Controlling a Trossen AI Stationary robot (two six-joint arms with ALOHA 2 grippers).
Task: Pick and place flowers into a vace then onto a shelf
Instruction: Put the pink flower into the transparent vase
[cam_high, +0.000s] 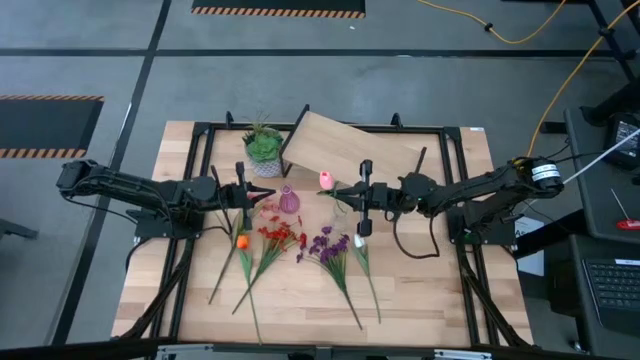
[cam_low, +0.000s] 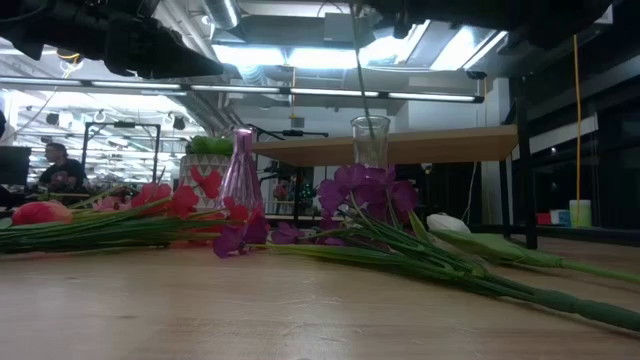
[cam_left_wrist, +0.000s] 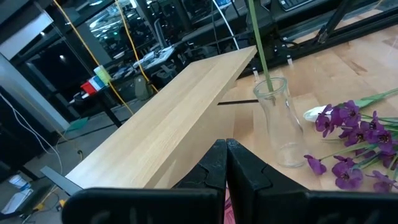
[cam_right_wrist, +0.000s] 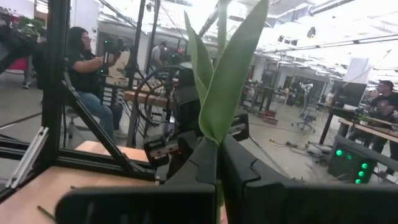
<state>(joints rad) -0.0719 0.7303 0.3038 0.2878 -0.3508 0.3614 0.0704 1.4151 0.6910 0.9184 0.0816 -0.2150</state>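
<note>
Low view: nearest on the surface (cam_high: 420, 290) lie loose flowers, a purple cluster (cam_low: 365, 190) with long green stalks, a white tulip (cam_low: 447, 223), red blossoms (cam_low: 165, 197) and an orange tulip (cam_high: 242, 241). Behind them stand a pink vase (cam_low: 240, 170) and a clear glass vase (cam_low: 370, 140). The right claw (cam_high: 364, 196) is clamped on a pink tulip (cam_high: 326, 180), its stem in the clear vase. The left claw (cam_high: 241, 196) is closed, empty, beside the pink vase. Farther back stand the shelf (cam_high: 345, 145) and a potted plant (cam_high: 264, 147).

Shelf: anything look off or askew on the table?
Yes: the shelf sits skewed to the table edges. Loose flowers lie on the table by the pink vase; nothing looks broken.
</note>
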